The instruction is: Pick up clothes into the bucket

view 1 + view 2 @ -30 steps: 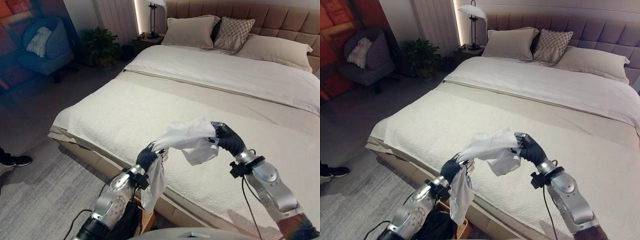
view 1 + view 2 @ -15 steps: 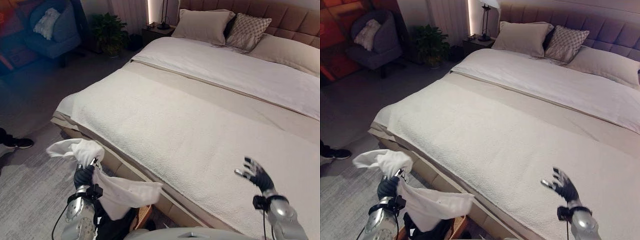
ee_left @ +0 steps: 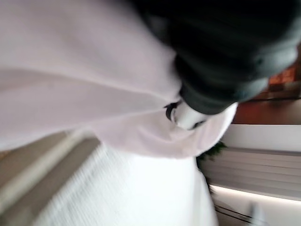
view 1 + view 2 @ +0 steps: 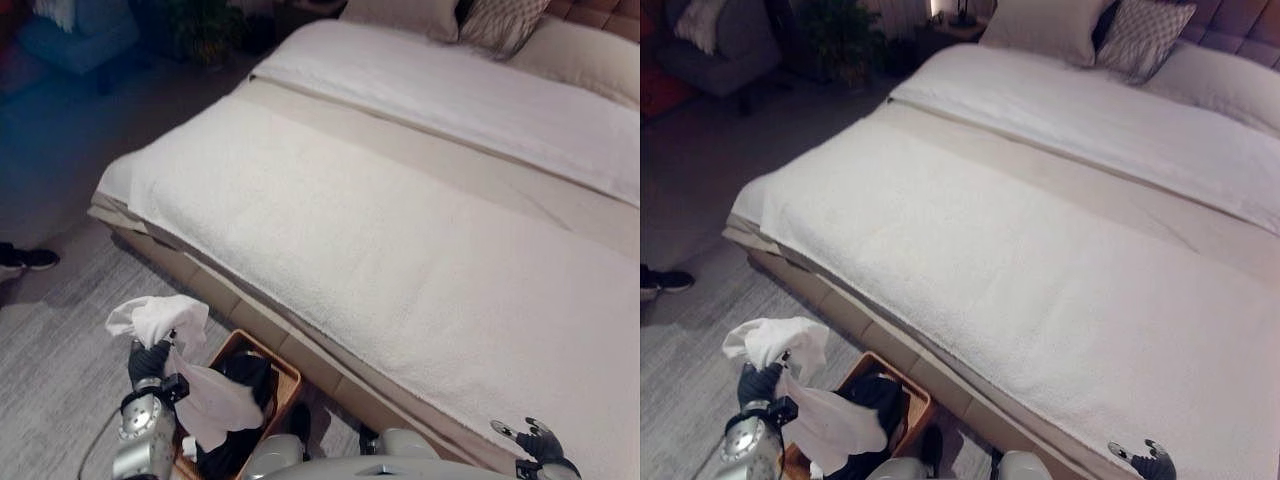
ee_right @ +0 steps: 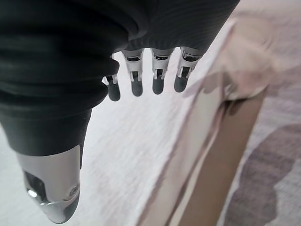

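Observation:
A white garment (image 4: 160, 318) hangs from my left hand (image 4: 148, 362), whose fingers are curled round it, at the lower left over the floor. Its lower part (image 4: 213, 405) drapes over a wooden-rimmed bucket (image 4: 287, 377) that stands on the floor beside the bed and holds dark clothes (image 4: 246, 378). In the left wrist view the white cloth (image 3: 70, 94) wraps the hand (image 3: 188, 115). My right hand (image 4: 535, 440) is low at the bottom right over the bed's near edge, empty, with its fingers (image 5: 157, 80) relaxed and apart.
A large bed (image 4: 400, 230) with a cream blanket spans the scene, with pillows (image 4: 1040, 25) at its head. A grey rug (image 4: 60, 340) covers the floor on the left. A person's shoe (image 4: 25, 258) shows at the left edge. An armchair (image 4: 710, 45) and plant stand far left.
The camera has tilted down. My left hand has carried the white garment down toward the bucket, which has come into view. My right hand has dropped lower at the bottom right.

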